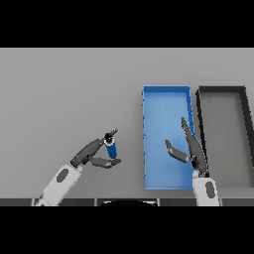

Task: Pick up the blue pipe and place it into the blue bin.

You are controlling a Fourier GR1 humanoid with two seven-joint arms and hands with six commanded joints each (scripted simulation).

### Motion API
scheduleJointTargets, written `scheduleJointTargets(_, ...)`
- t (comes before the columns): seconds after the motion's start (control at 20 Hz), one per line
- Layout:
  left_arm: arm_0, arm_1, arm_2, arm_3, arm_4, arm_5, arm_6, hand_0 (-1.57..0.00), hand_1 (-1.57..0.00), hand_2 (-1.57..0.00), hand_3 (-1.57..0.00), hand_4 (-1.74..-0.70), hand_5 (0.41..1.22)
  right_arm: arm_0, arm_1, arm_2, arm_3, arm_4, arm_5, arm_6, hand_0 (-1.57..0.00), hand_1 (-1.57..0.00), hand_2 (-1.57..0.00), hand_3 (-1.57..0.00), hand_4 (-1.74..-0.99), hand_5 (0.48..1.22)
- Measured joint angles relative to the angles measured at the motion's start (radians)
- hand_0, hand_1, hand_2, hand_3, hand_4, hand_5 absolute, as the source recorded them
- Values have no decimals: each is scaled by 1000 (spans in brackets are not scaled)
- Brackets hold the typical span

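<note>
Grey table (64, 89): blue pipe (111, 148) between open fingers of left robot hand (92, 154), left of blue bin (166, 106); right robot hand (191, 149) open.

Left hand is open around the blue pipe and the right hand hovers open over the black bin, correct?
Not quite. The head view shows the right hand open over the blue bin, not the black bin beside it. The rest holds: the left hand is open around the blue pipe, left of the blue bin.

light: even, flat | shadows: faint | glare: none seen
</note>
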Motion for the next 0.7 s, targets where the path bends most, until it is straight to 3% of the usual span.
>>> scheduleJointTargets(0.1, -19, -16, -7, 25, -23, 12, -9, 1, 1, 1, 1, -1160, 491, 11, 9, 9, -4, 3, 1, -4, 1, 1, 1, 1, -1323, 665)
scheduleJointTargets(0.25, -35, -63, -6, 55, 3, 0, -16, 1, 1, -24, -17, -1215, 536, 20, -5, -4, -3, -9, 10, -19, 1, 1, 1, 1, -1321, 664)
scheduleJointTargets(0.35, -38, -93, -5, 68, 28, -13, -27, -3, -89, -208, -197, -1275, 607, 13, 2, 0, -8, -6, 4, -3, 1, 1, 1, 1, -1320, 664)
scheduleJointTargets(0.4, -53, -104, 2, 80, 34, -10, -17, -93, -246, -390, -472, -1306, 730, 1, 0, -5, 4, -10, 6, 7, 1, 1, 1, 1, -1319, 663)
scheduleJointTargets(0.45, -49, -119, 4, 94, 48, -16, -10, -340, -501, -626, -692, -1389, 828, 10, 2, -1, -5, -8, 5, -7, 1, 1, 1, 1, -1322, 666)
scheduleJointTargets(0.55, -31, -137, 13, 98, 75, -24, -37, -783, -886, -966, -979, -1509, 969, 4, 0, 0, 8, -2, 6, -3, 1, 1, 1, 1, -1313, 665)
scheduleJointTargets(0.7, -22, -151, 1, 89, 65, -28, -51, -1168, -1220, -1261, -1250, -1617, 1092, 4, -8, -7, 11, -1, 4, -5, 1, 1, 1, 1, -1307, 666)
